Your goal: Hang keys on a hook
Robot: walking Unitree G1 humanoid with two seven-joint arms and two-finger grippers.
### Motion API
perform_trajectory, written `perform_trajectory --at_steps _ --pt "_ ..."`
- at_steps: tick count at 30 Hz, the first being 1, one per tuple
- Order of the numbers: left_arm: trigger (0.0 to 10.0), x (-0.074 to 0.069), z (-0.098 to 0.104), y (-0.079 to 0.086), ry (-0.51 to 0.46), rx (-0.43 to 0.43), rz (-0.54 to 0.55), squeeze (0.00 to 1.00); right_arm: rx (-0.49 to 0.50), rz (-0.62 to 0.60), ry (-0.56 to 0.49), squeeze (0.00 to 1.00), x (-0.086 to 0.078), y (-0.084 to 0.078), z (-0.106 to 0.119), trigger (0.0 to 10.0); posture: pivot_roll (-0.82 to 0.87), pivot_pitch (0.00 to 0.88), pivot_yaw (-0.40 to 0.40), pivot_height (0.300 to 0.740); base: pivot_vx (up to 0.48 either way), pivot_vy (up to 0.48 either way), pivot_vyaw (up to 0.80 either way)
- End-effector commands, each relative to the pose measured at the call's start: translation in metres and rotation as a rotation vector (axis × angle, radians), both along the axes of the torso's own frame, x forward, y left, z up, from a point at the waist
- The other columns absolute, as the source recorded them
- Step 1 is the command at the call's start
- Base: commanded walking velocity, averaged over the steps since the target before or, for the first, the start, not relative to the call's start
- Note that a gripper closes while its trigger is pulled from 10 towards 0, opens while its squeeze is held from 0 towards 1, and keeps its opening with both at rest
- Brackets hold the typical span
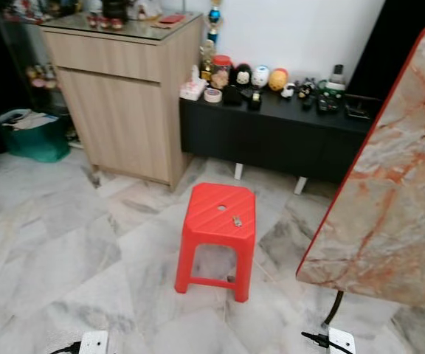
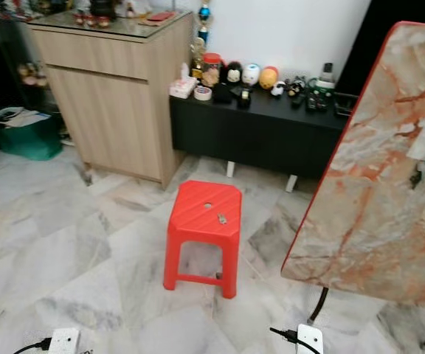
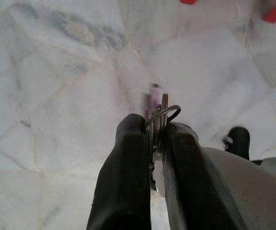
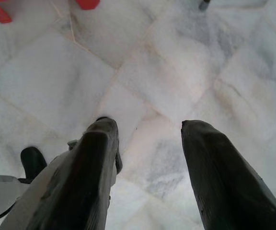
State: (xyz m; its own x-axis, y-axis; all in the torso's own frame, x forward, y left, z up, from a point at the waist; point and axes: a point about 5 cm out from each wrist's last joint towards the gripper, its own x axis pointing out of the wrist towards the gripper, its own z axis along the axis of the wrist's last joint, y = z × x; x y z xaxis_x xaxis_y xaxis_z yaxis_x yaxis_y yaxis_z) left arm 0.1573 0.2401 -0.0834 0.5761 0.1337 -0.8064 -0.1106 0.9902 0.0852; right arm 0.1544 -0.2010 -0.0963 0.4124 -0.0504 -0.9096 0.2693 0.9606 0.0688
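Left wrist view: the left gripper [image 3: 155, 129] hangs over the marble floor [image 3: 56, 96], its fingers pinched together on a key ring [image 3: 164, 114] that sticks out past the tips.
Red stool [image 1: 218, 221]: stands mid-floor, with a small set of keys [image 1: 237, 220] lying on its seat.
Marble board [image 2: 389, 169]: leans at the right; another bunch of keys [image 2: 421, 171] hangs on it.
Right gripper [image 4: 150, 127]: fingers spread wide apart over bare tiles, holding nothing.

**Counts**

1 red stool [image 1: 218, 217]. 1 small item [image 1: 237, 220] on its seat. 1 wood cabinet [image 1: 120, 88]. 1 black sideboard [image 1: 271, 133]. 1 marble slab [image 2: 378, 177]. 1 green bin [image 1: 32, 134]. 2 end effectors: left [image 3: 155, 127], right [image 4: 147, 124]. 1 key ring [image 3: 161, 112] in the left gripper.
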Motion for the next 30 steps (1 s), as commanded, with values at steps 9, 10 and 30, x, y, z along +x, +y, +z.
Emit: perform_trajectory --at_steps 9,10,30 --pt "10.0 -0.026 -0.007 0.012 0.089 0.032 -0.018 0.00 0.005 -0.007 0.018 0.00 -0.004 -0.001 -0.001 10.0 0.14 0.000 -0.060 0.740 0.000 -0.095 -0.77" --pt "10.0 -0.027 -0.007 0.012 0.093 0.037 -0.024 0.00 0.006 -0.008 0.018 0.00 -0.003 -0.001 -0.001 10.0 0.14 0.000 -0.060 0.740 0.000 0.000 -0.77" --pt "10.0 -0.023 -0.009 0.002 0.093 0.023 -0.047 0.00 -0.008 -0.008 0.005 0.00 -0.001 -0.008 0.001 10.0 0.12 0.000 -0.066 0.740 0.000 -0.194 -0.77"
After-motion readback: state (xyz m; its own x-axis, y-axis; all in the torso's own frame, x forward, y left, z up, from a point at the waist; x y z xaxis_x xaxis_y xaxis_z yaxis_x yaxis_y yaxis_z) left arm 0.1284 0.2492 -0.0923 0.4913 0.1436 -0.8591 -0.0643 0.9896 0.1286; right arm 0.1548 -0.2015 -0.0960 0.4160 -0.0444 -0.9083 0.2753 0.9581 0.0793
